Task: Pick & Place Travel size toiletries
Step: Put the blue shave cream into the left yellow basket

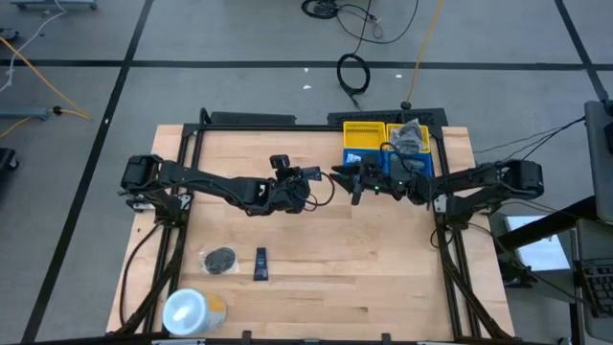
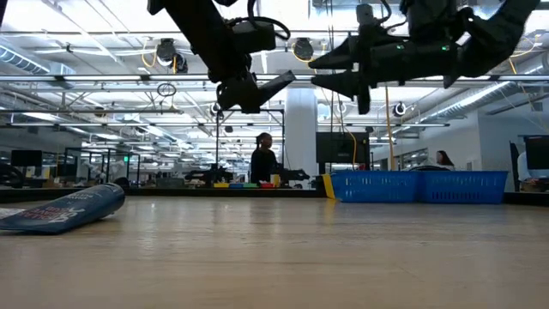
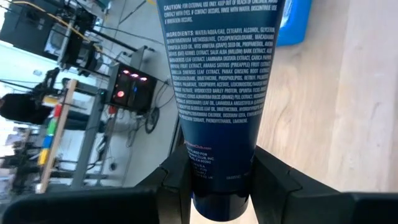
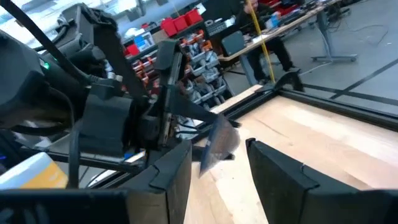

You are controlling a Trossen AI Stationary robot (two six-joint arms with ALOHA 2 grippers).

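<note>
My left gripper [image 1: 303, 178] [image 3: 221, 186] is over the table's middle, shut on a dark navy tube [image 3: 217, 74] [image 2: 273, 84] with white print. My right gripper [image 1: 342, 178] [image 4: 217, 177] is open and faces it from the right. Its fingers stand just short of the tube's flat free end [image 4: 217, 144], touching nothing. A second navy tube [image 1: 261, 264] [image 2: 60, 210] lies flat on the table near the front. A dark grey round flat piece [image 1: 218, 259] lies beside it. My left gripper pinches the navy tube at its cap end [image 3: 221, 177] between the two fingers [image 3: 177, 180]. The tube sticks straight out past the fingertips. It is roughly level and lifted clear above the table. Its flat end [image 2: 287, 79] points toward the table's right, at my right gripper.
Blue bins stand at the table's far right, with yellow bins behind them and grey items [image 1: 412, 136] in the right-hand ones. A large white-and-yellow roll [image 1: 192, 311] sits at the near left corner. Bare wood lies between the arms and the near edge.
</note>
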